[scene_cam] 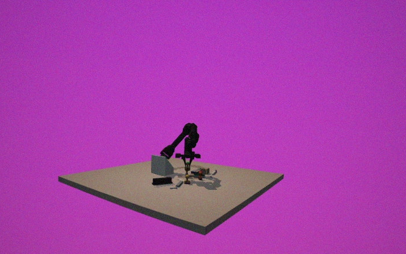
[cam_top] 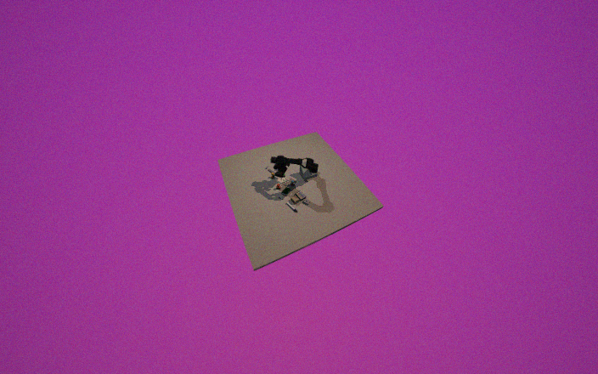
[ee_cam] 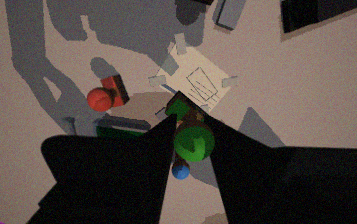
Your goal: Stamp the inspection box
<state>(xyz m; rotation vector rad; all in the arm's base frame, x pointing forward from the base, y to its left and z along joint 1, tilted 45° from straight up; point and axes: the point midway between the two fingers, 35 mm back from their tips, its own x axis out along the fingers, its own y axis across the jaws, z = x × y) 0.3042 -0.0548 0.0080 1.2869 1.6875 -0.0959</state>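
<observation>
From the top view: black arm (cam_top: 293,161) (scene_cam: 176,139) reaching across the bench (cam_top: 263,241) (scene_cam: 166,202), with claw (cam_top: 281,174) (scene_cam: 187,166) (ee_cam: 190,119) over or close beside the card (cam_top: 285,179) (ee_cam: 181,65). Too small here to make out the grip or any held stamp.

From the exterior view: raised to a high elbow, then bent down, with wrist near vertical and fingers pointing at the bench. Closed on the green-knobbed stamp (scene_cam: 187,167) (ee_cam: 194,142), presumably PASS, held upright above the bench behind the yellow-knobbed stamp (scene_cam: 187,177). Cannot tell the exact gap beneath.

From the wrist view: pinched by the narrow neck under the round green knob, between both fingertips, with base hanging at the near edge of the card, short of the printed box (ee_cam: 202,84). Likely light, stiff and hard to damage, but with a smooth, rounded handle apt to tilt or twist under pressing. Best held right there, at the neck, low enough to keep the face flat. Worth squaring the base to the slanted box before a straight, gentle press. Likely inked already, to judge by the position away from the green pad (ee_cam: 121,131), though impossible to confirm with the face hidden. Better kept clear of the red-knobbed stamp (ee_cam: 100,99) off to one side.
</observation>
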